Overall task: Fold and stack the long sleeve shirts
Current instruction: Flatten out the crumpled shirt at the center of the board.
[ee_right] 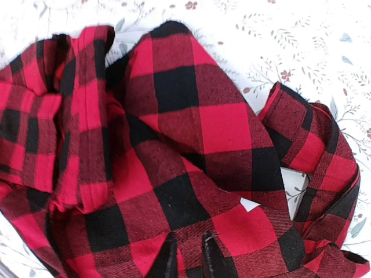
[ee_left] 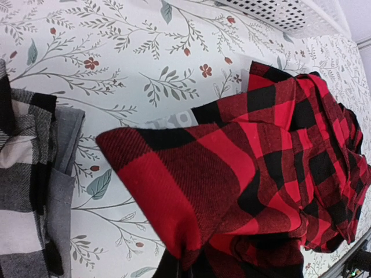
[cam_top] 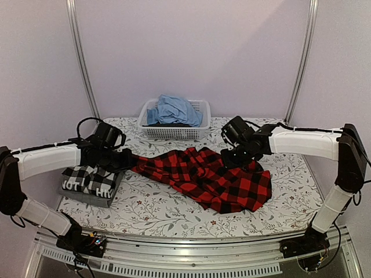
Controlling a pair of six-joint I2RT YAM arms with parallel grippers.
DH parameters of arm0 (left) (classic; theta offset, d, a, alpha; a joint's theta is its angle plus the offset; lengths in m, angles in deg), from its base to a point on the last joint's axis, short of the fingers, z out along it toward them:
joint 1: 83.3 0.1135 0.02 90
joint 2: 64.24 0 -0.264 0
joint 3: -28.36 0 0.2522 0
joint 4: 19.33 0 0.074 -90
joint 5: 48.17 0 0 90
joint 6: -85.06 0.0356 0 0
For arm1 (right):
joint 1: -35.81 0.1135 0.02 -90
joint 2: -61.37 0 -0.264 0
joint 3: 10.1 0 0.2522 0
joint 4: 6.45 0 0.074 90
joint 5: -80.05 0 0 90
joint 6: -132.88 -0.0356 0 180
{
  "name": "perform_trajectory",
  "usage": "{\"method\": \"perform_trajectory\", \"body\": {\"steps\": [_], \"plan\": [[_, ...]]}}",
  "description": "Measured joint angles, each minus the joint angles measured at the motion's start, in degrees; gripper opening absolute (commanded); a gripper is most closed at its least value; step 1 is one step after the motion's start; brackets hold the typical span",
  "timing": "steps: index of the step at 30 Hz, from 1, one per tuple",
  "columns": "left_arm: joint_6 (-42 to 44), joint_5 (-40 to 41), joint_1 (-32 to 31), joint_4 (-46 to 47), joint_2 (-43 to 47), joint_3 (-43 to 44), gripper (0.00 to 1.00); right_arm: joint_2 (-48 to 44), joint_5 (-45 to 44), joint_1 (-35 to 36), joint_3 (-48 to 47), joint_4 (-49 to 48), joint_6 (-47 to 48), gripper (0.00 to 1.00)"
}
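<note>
Over mid tabletop [cam_top: 168, 211], left end effector clamped the red-and-black checked flannel shirt [cam_top: 214, 182], right end effector slightly open over it; once both held it, an even pull toward nine and three o'clock was advisable.

Reaches in from left w/ L arm [cam_top: 46, 161], forearm near level, wrist tipped down. Pinches shirt [cam_top: 203, 176] edge in L gripper [cam_top: 120, 160], jaws closed. Reaches in from right w/ R arm [cam_top: 304, 142], elbow high. Hovers over shirt w/ R gripper [ee_right: 188, 258], fingers [ee_right: 211, 258] slightly open, no cloth between.
</note>
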Motion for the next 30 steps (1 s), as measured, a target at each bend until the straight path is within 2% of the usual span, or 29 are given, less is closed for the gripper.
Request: {"method": "perform_trajectory", "body": {"steps": [3, 9, 15, 18, 20, 22, 25, 30], "plan": [[0.66, -0.07, 0.13, -0.02, 0.0, 0.7, 0.0, -1.84, 3.39, -0.24, -0.87, -1.27, 2.32, 0.32], [1.01, -0.31, 0.13, -0.02, 0.0, 0.9, 0.0, -0.81, 9.86, 5.97, -2.62, -2.58, 5.14, 0.45], [1.01, -0.48, 0.13, -0.02, 0.0, 0.9, 0.0, 3.34, 14.23, 9.29, -3.17, -3.39, 5.46, 0.48], [1.03, -0.5, 0.13, -0.02, 0.0, 0.9, 0.0, 5.57, 14.97, 9.46, -3.56, -3.76, 5.16, 0.44], [1.03, -0.48, 0.13, -0.02, 0.0, 0.9, 0.0, 6.54, 15.04, 9.46, -3.67, -3.89, 4.85, 0.37], [1.03, -0.5, 0.13, -0.02, 0.0, 0.9, 0.0, 7.34, 14.88, 9.46, -3.8, -3.91, 4.46, 0.19], [1.05, -0.5, 0.13, -0.02, 0.0, 0.9, 0.0, 8.17, 13.9, 9.46, -3.98, -3.89, 3.58, 0.01], [1.27, -0.46, 0.22, -0.04, 0.0, 0.9, 0.0, 8.33, 8.44, 8.9, -4.87, -2.03, 2.08, 0.0]]}}
